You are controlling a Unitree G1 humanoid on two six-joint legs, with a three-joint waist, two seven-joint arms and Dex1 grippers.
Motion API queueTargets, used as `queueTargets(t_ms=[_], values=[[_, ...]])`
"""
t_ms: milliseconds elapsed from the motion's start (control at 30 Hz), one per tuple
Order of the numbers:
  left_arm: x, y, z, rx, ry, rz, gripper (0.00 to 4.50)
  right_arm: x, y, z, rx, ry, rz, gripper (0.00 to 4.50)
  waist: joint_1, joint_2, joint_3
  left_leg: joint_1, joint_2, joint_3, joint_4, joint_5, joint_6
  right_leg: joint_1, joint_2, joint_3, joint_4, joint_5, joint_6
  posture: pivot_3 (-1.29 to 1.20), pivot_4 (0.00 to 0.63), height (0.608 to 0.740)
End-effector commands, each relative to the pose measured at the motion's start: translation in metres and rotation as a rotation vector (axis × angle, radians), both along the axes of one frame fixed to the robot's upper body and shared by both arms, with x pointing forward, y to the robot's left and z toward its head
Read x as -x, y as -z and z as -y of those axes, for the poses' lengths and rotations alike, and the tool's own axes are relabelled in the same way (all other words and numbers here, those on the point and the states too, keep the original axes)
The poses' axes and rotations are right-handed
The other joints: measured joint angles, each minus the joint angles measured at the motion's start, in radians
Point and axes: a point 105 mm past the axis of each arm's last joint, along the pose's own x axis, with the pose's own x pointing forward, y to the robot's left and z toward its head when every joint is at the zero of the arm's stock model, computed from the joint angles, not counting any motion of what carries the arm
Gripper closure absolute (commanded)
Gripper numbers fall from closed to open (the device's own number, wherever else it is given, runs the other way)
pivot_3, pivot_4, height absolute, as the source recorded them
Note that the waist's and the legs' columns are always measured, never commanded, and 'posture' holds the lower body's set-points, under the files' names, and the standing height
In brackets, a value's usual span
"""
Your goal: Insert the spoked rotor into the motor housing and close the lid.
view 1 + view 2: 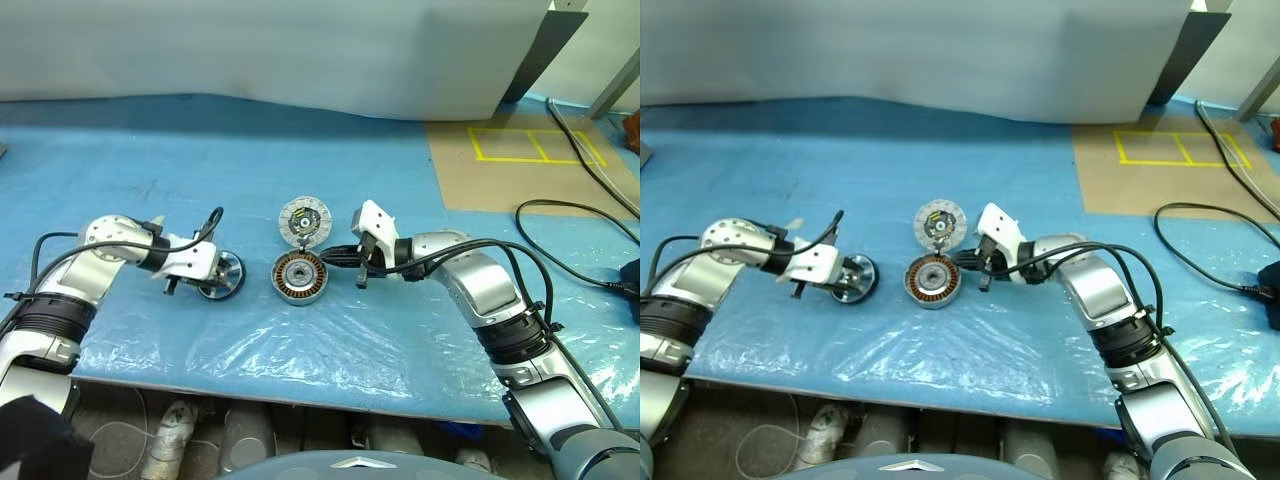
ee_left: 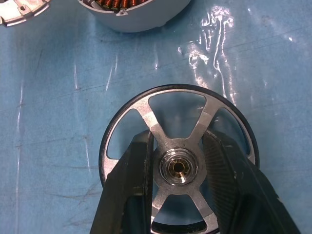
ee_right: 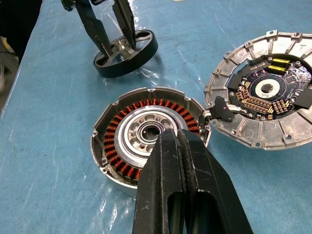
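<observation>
Step in hand: pickup. Left gripper (image 2: 178,168) clamped on rotor (image 1: 222,274) hub, left of housing (image 1: 299,277). Right gripper (image 3: 181,146) pinched together, empty, over housing rim. Lid (image 1: 304,219) hinged open behind housing. Next: lift rotor, centre over housing.

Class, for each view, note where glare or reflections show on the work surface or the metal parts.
Left eye view: white glare streaks on the blue plastic sheet near its front edge. Left wrist view: bright glints on the sheet beside the shiny silver spoked rotor. Right wrist view: the round copper-wound motor housing shows bright reflections on its metal ring and rim.
</observation>
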Motion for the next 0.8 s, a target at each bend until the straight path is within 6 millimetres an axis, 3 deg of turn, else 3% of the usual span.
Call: queueTargets(t_ms=[33,267,467,700,800], values=[[0.008,0.018,0.002,-0.032,0.011,-0.054,3.34,0.001,-0.01,-0.004,-0.016,-0.019,0.042,4.5,0.001,0.0,0.0,0.0,0.0,0.0,0.0,0.0,0.0,0.0,0.0,0.0,0.0,0.0,0.0,0.0,0.15,0.74],[-0.003,-0.004,0.023,0.165,-0.017,-0.008,3.34,0.0,-0.029,-0.002,-0.11,0.0,0.015,4.5,0.012,0.003,-0.002,0.0,-0.001,0.0,0.001,0.0,0.0,0.0,-0.001,0.0,0.0,0.0,0.0,0.0,0.15,0.74],[0.008,-0.035,0.045,0.429,0.03,-0.05,3.34,0.007,-0.049,0.013,-0.243,0.027,-0.054,4.5,0.025,0.002,-0.001,-0.003,0.0,0.0,0.001,0.0,0.0,-0.001,0.0,0.0,0.0,0.0,0.0,0.0,0.15,0.74],[0.005,-0.071,0.077,0.651,0.036,-0.081,3.34,0.008,-0.054,0.031,-0.289,0.114,-0.071,4.5,0.025,0.002,-0.001,-0.004,0.0,0.0,0.0,0.0,0.0,-0.002,0.0,0.0,-0.001,0.0,0.0,0.0,0.15,0.74],[0.001,-0.076,0.095,0.692,0.038,-0.121,3.34,0.007,-0.052,0.034,-0.301,0.149,-0.076,4.5,0.026,0.002,-0.001,-0.004,0.0,0.0,0.001,0.0,0.0,-0.002,0.0,0.0,-0.001,0.0,0.0,0.0,0.15,0.74]])
